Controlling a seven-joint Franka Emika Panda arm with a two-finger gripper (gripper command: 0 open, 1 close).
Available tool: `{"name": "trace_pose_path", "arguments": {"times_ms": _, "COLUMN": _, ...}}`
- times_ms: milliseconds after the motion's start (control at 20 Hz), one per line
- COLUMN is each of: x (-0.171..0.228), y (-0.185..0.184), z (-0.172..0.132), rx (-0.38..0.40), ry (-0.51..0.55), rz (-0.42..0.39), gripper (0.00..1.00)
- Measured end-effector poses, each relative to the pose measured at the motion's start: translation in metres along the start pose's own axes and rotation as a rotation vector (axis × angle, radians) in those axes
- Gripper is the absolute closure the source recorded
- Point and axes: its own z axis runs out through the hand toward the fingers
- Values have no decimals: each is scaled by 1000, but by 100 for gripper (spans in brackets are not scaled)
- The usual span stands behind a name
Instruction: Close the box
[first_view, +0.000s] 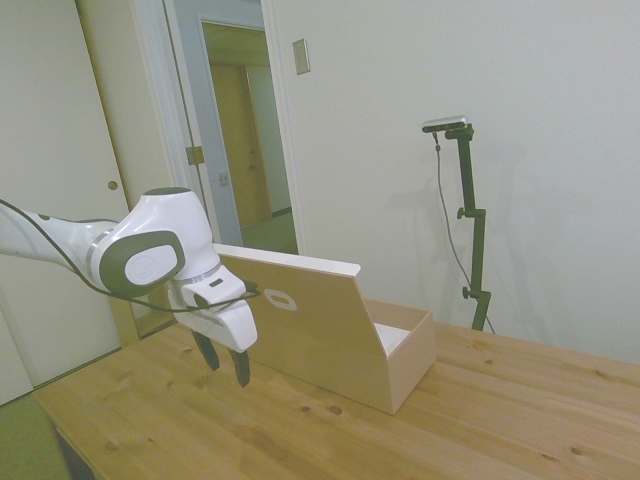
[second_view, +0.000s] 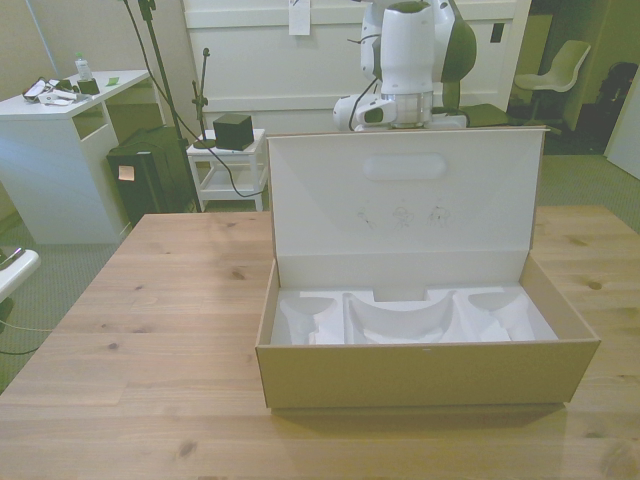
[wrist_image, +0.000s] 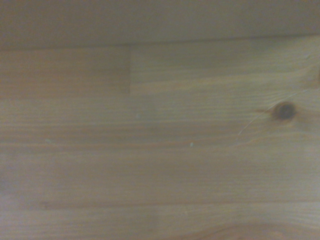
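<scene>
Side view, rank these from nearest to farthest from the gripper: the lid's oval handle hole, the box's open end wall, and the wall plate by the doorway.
From the gripper:
1. The oval handle hole, on the lid's outer face just beside it.
2. The box's end wall, at the far end of the box.
3. The wall plate, high on the wall behind.

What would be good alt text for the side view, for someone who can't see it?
A long light cardboard box sits open on a wooden table, its lid standing nearly upright. A white robot arm's hand hangs just in front of the lid, fingers pointing down above the tabletop and holding nothing. An open doorway shows in the pale wall behind.
</scene>
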Motion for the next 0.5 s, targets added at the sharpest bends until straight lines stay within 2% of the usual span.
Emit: {"name": "trace_pose_path", "arguments": {"times_ms": 500, "x": 70, "y": 18, "z": -81, "rx": 95, "ry": 101, "rz": 105, "gripper": 0}}
